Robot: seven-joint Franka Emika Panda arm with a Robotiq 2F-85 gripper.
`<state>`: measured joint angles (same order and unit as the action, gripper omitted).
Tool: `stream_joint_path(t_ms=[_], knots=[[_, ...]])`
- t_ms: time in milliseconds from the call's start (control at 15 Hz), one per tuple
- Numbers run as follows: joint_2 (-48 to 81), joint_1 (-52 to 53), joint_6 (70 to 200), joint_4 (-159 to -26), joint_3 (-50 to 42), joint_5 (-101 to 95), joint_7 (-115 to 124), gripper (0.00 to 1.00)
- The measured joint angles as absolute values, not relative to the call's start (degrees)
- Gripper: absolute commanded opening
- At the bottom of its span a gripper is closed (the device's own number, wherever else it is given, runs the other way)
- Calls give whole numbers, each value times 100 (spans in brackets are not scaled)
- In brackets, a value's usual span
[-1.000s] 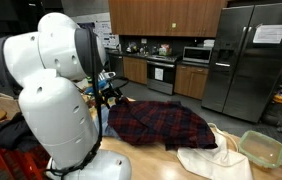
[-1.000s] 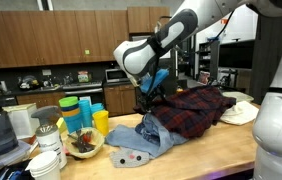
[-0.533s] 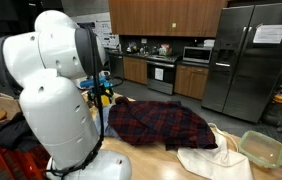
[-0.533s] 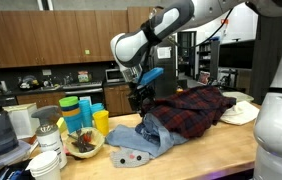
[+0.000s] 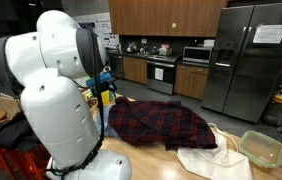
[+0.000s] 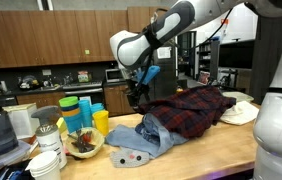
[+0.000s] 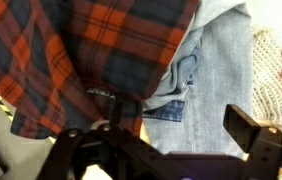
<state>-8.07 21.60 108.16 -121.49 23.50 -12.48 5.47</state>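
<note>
Two garments below wide-open, empty gripper at mid-frame in an exterior view: plaid shirt right of centre, denim piece lower centre, partly under it

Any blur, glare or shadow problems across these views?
Wrist view: the gripper is a dark, soft-edged silhouette, while the red and navy plaid cloth is fairly sharp. In an exterior view, the white robot arm casing fills the foreground; lighting even, no glare.
</note>
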Motion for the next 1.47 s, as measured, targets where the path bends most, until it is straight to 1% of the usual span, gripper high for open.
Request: stream_joint_path(t_ms=[467, 1000, 1467], knots=[[-464, 2134, 11511, -11957, 2349, -1804, 558, 100], [238, 2061, 12179, -11860, 2167, -2567, 1552, 100], [76, 2052, 12288, -12025, 1958, -2693, 1904, 100]])
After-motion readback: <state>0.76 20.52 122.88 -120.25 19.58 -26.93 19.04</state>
